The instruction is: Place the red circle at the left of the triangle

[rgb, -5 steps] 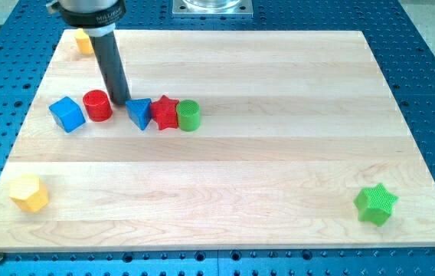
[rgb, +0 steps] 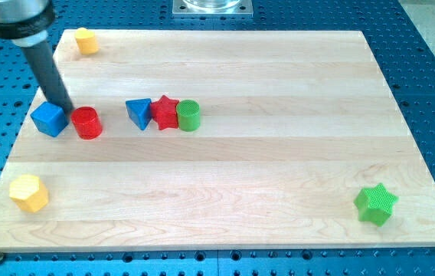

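The red circle (rgb: 86, 123) lies on the wooden board (rgb: 279, 169) at the view's left, a short gap left of the blue triangle (rgb: 138, 113). The triangle touches a red star (rgb: 165, 113), with a green cylinder (rgb: 189, 116) on the star's right. A blue cube (rgb: 50, 119) sits just left of the red circle. My tip (rgb: 65, 109) is down at the cube's upper right corner, just above and left of the red circle.
A small yellow block (rgb: 86, 41) lies at the board's top left corner. A yellow hexagon (rgb: 29, 192) sits at the bottom left. A green star (rgb: 376, 204) sits at the bottom right. The board rests on a blue perforated table (rgb: 432, 77).
My tip moved left, from between the red circle and the triangle to the blue cube's upper right. The red circle and blue cube shifted left and slightly down.
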Controlling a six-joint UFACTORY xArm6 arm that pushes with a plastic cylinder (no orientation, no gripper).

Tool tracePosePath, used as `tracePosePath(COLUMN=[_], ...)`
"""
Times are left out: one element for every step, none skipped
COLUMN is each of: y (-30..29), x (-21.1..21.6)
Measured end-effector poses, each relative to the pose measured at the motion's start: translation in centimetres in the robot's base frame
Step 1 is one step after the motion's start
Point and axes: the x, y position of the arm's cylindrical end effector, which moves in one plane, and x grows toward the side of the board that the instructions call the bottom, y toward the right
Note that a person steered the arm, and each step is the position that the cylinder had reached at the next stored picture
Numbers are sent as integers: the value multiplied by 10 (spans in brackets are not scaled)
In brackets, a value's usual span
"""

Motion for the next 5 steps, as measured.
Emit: tracePosePath(y=[-42,-13,50,76,75], x=[29,74,70,52,76])
